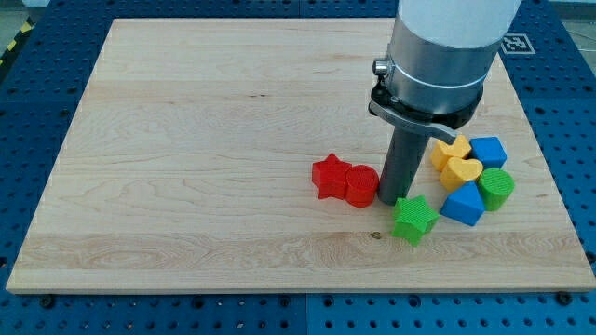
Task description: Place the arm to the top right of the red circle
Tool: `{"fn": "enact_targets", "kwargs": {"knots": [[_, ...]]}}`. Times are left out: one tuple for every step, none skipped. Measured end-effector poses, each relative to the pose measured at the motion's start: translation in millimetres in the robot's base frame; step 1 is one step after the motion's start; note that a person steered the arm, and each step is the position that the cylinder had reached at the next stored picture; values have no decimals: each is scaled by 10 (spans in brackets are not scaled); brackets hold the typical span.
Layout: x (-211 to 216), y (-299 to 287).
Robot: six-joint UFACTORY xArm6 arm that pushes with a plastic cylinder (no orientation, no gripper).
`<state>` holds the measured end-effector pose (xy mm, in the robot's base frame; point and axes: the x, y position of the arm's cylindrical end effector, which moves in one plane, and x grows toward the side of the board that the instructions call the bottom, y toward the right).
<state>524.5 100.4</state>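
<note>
The red circle (361, 184) lies on the wooden board (205, 140), touching a red star (329, 176) on its left. My tip (390, 202) rests on the board just to the right of the red circle, very close to it. A green star (413, 219) lies just below and to the right of my tip.
To the right of the rod sits a cluster: two yellow blocks (456, 160), a blue block (488, 152), a green cylinder (496, 188) and a blue block (464, 204). The arm's large grey body (442, 56) hides the board's upper right.
</note>
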Motion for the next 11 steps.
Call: {"fn": "enact_targets", "kwargs": {"knots": [[0,-69],[-70,-215],[-243,-264],[-409,-266],[-604,-281],[-560,-178],[-342,-32],[-281,-30],[-624,-92],[-928,-161],[-1123,-8]]}}
